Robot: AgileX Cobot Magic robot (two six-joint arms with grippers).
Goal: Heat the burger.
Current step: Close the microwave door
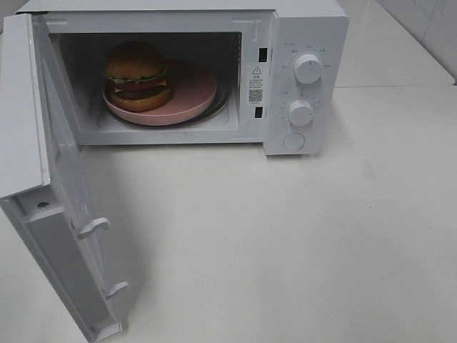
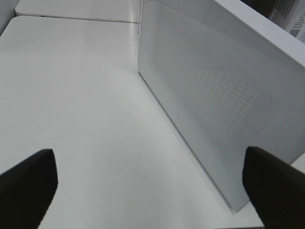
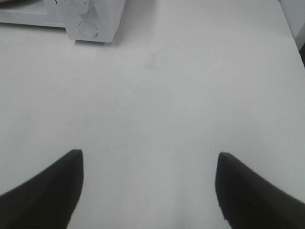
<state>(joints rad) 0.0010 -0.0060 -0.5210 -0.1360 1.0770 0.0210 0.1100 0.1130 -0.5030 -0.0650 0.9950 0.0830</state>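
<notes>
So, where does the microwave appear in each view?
Exterior high: microwave at the back, centre-left.
Left wrist: only its open door, beyond the left claw.
Right wrist: only its control corner, far ahead.
Shared landmark: the white table.

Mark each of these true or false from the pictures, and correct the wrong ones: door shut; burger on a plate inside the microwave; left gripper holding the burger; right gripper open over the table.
1. The microwave door is shut. False: it stands wide open.
2. The burger sits on a pink plate inside the microwave. True.
3. The left gripper holds the burger. False: it is open and empty, beside the microwave's door.
4. The right gripper is open over the table. True.
</notes>
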